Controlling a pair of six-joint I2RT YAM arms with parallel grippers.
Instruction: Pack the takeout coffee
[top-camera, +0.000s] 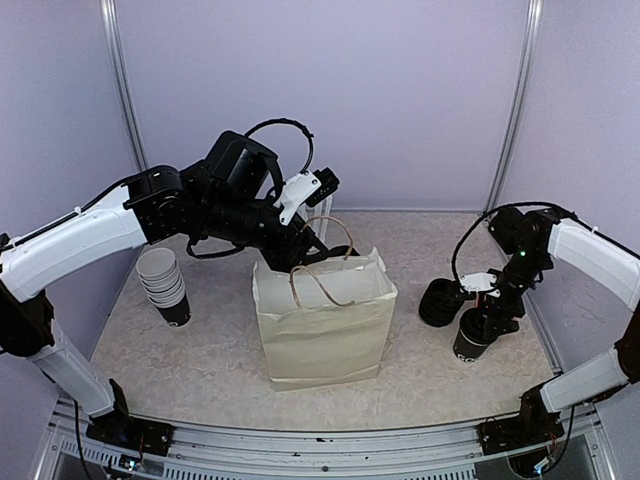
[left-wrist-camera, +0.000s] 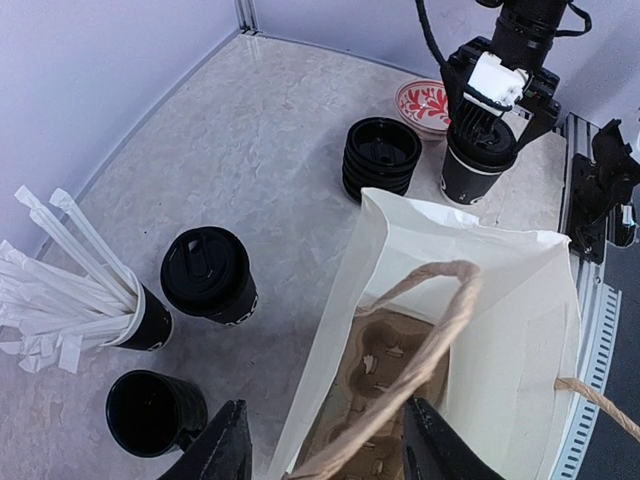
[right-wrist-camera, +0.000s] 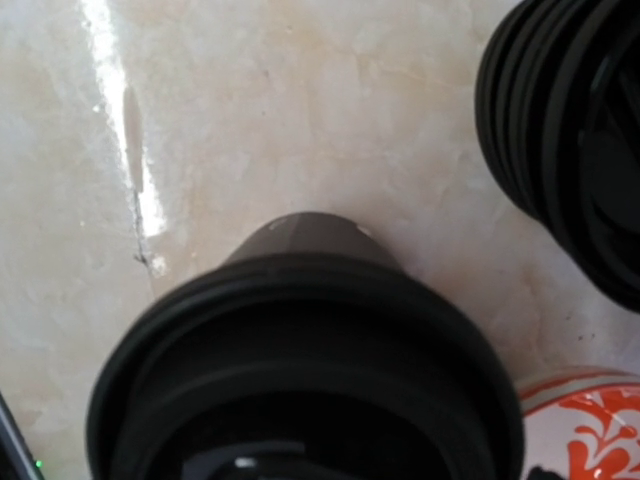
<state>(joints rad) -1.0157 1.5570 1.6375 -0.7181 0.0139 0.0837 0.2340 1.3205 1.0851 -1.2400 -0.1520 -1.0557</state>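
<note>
A lidded black takeout cup (top-camera: 470, 346) stands at the right; it also shows in the left wrist view (left-wrist-camera: 470, 170), and its lid (right-wrist-camera: 300, 370) fills the right wrist view. My right gripper (top-camera: 488, 318) sits on top of it, jaws straddling the lid (left-wrist-camera: 495, 105); whether they grip is unclear. A second lidded takeout cup (left-wrist-camera: 210, 275) stands behind the white paper bag (top-camera: 325, 325). My left gripper (left-wrist-camera: 325, 445) is open over the bag's back edge (top-camera: 312, 250), with the bag's wall and a twine handle (left-wrist-camera: 440, 330) between its fingers. A cardboard cup carrier (left-wrist-camera: 385, 375) lies in the bag.
A stack of black lids (top-camera: 438, 302) and a red patterned saucer (left-wrist-camera: 425, 100) sit beside the right cup. A stack of empty cups (top-camera: 165, 285) leans at the left. A black cup of white straws (left-wrist-camera: 140, 322) and a glossy dark mug (left-wrist-camera: 150, 412) stand behind the bag.
</note>
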